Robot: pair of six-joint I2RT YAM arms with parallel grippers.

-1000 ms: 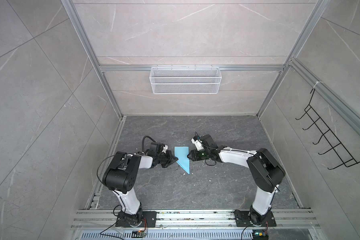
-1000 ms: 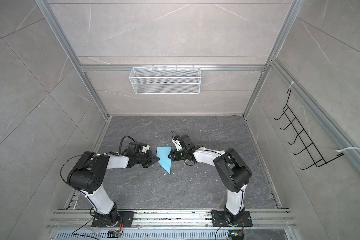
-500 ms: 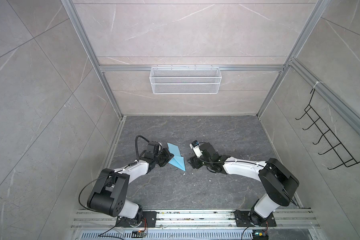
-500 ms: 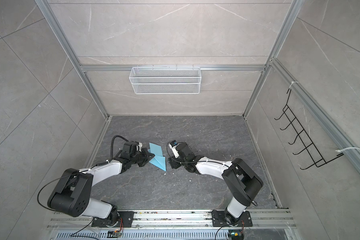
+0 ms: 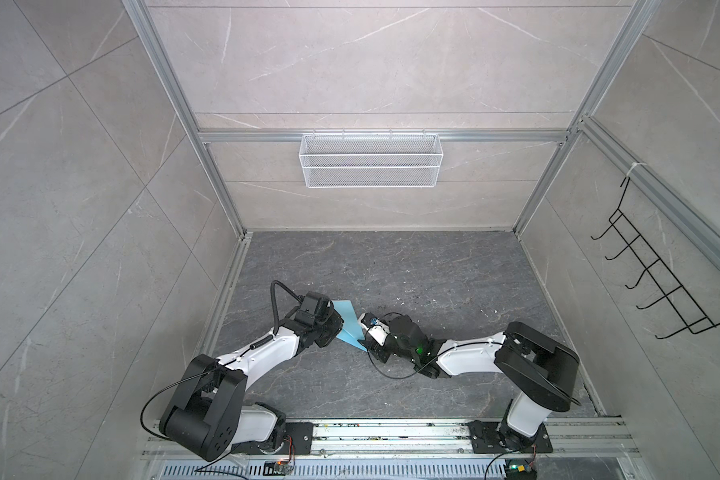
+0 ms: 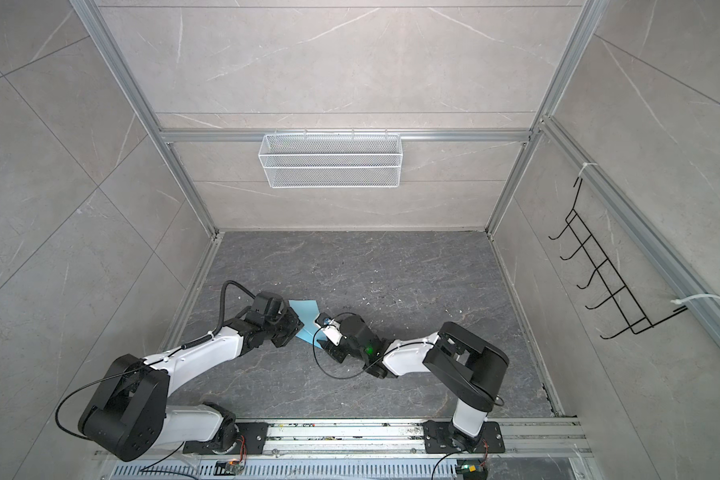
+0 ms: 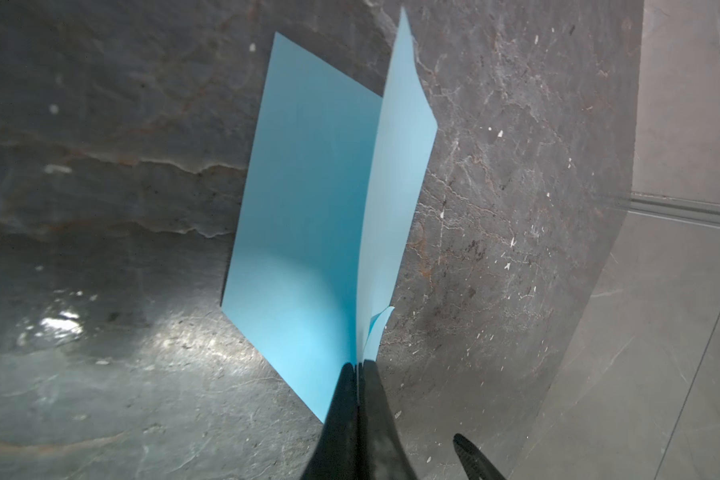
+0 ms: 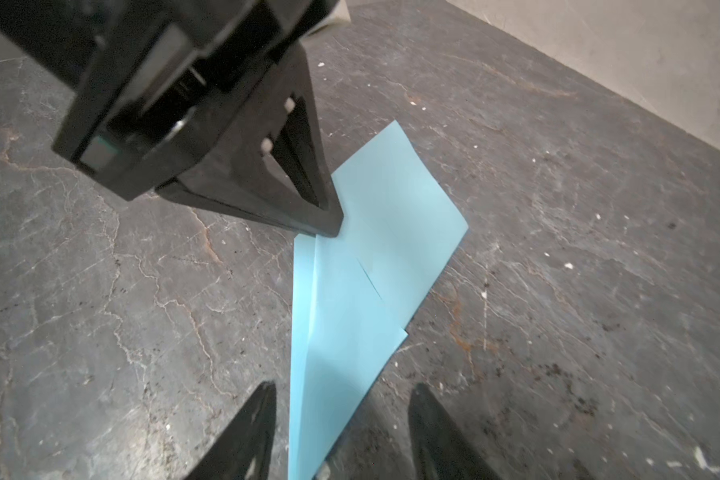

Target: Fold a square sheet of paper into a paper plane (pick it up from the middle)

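Note:
The square sheet of paper (image 5: 347, 320) (image 6: 308, 315) is light blue and folded into a pointed paper plane shape with layered flaps. It lies low over the dark floor between the two arms. My left gripper (image 7: 357, 368) (image 5: 336, 332) is shut on the fold at one edge, and one flap (image 7: 400, 166) stands up from the grip. In the right wrist view the left gripper (image 8: 329, 226) pinches the paper (image 8: 375, 266) at its side. My right gripper (image 8: 341, 392) (image 5: 366, 345) is open and straddles the narrow pointed end, with its fingers (image 8: 250, 428) clear of the paper on both sides.
A white wire basket (image 5: 370, 166) hangs on the back wall. A black hook rack (image 5: 657, 286) is on the right wall. The left wall's metal rail (image 5: 221, 316) runs close to the left arm. The arm bases sit on a rail (image 5: 391, 432) at the front.
The left gripper has carried the paper slightly left, its arm stretching out low. The right gripper drew off the paper's right edge, then came back at its near tip.

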